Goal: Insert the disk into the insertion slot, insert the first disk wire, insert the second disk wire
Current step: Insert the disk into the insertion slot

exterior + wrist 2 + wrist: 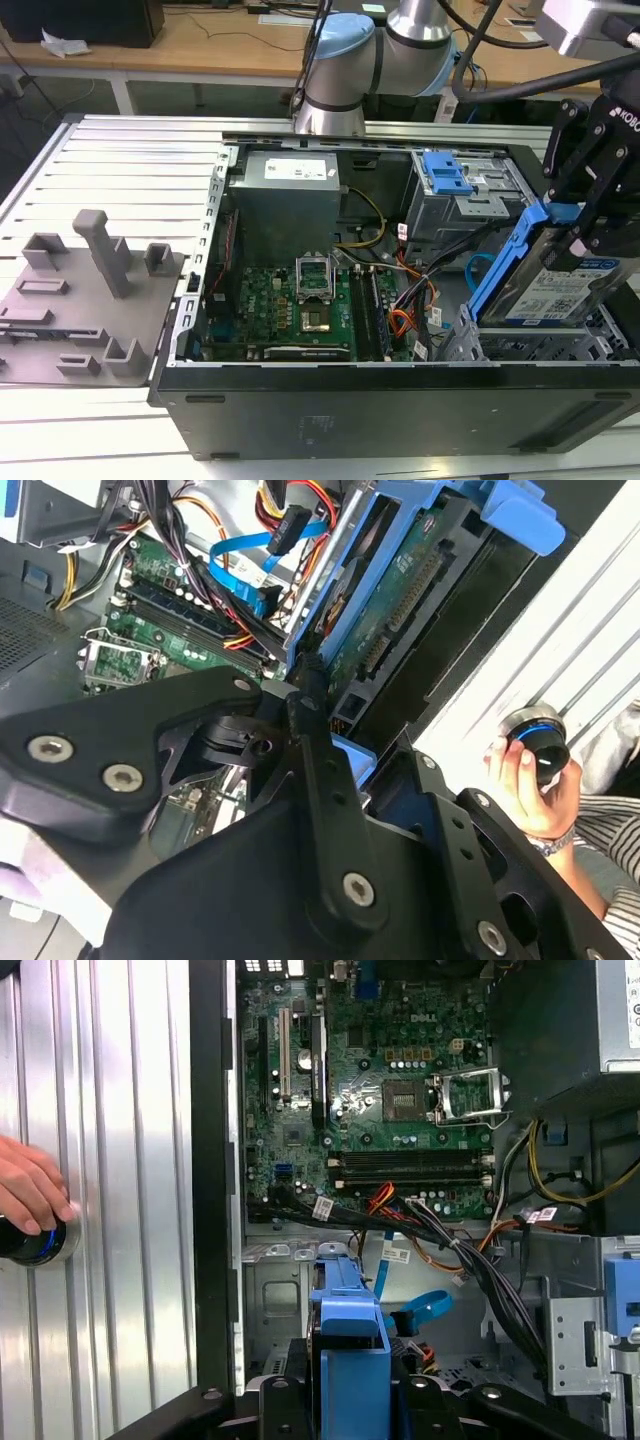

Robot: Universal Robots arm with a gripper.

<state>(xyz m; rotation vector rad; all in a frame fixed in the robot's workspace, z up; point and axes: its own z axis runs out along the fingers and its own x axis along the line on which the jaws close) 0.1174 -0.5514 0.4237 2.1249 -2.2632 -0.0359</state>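
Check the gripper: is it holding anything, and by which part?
The gripper holds the disk, tilted, by the upper end of its blue carrier.

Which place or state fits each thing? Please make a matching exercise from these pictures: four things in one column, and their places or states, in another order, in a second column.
Things
1. the disk
2. the second disk wire
3. grey metal box with a blue latch
4. a person's hand

Places or states
A. on a round knob on the ribbed table
B. curved in a loop inside the computer case
C. tilted, held in the gripper
D. inside the case, on the exterior view's right of the power supply

Pairs: 1-C, 2-B, 3-D, 4-A
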